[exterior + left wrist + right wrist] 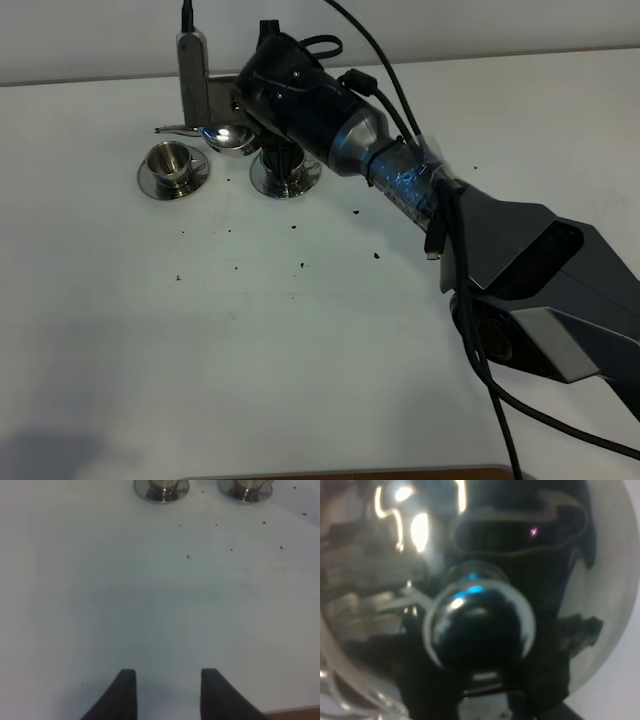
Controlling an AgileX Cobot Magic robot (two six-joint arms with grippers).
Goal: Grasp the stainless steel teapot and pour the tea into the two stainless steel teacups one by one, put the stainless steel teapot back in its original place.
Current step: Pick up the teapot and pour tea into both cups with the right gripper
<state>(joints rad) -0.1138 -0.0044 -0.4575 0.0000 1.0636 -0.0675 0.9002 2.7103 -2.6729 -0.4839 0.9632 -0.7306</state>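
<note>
My right gripper (222,105) has reached across to the far left of the table and is shut on the stainless steel teapot (228,138), held above the table. Its thin spout (162,128) points left, just above the left teacup (172,160) on its saucer. The other teacup (285,172) stands on its saucer, partly under the arm. In the right wrist view the teapot's domed lid (370,555) and knob (480,625) fill the frame. My left gripper (167,690) is open with nothing between its fingers, hovering over bare table, both teacups (161,487) (247,487) ahead. The original place is hidden.
Dark specks (300,265) are scattered on the white table (250,360) in front of the cups. The right arm (500,250) and its cables cross the right half of the table. A wall runs along the far edge.
</note>
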